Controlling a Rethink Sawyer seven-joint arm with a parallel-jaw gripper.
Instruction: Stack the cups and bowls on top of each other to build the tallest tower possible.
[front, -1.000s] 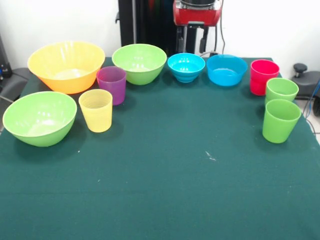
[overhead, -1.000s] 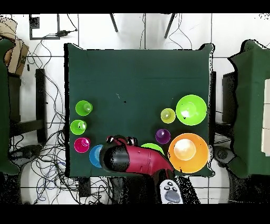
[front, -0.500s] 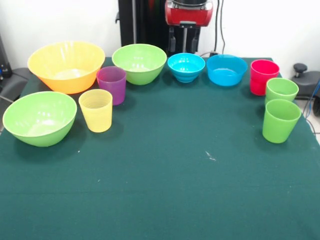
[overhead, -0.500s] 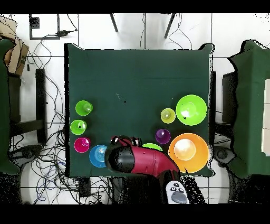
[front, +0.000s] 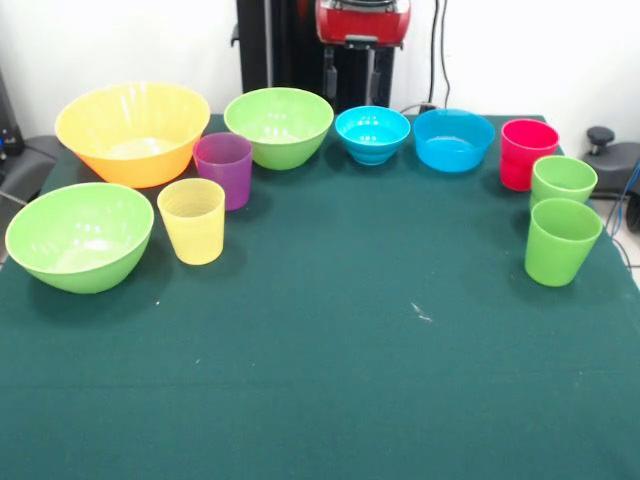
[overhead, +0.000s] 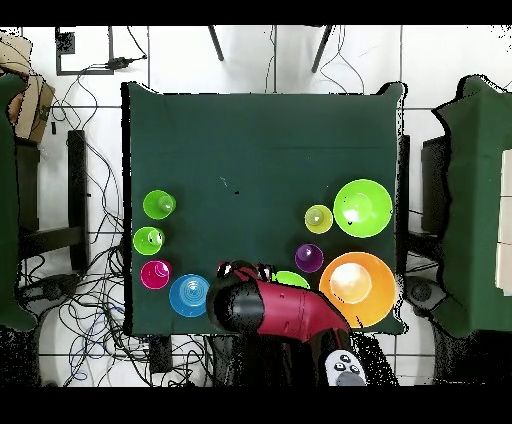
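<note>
My arm hangs at the back edge of the surface (front: 330, 400), claw (front: 348, 75) above the gap between a lime bowl (front: 279, 125) and a small blue bowl (front: 372, 133); its two fingers stand apart, holding nothing. From overhead my arm hides that blue bowl and most of the lime one; the front view shows everything. I count five bowls and five cups, all separate, no tower begun.

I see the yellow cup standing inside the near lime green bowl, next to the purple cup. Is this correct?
Not quite. The yellow cup stands on the table cloth beside the near lime green bowl, not inside it. It is indeed next to the purple cup. The front view shows this, and the overhead view agrees.
</note>
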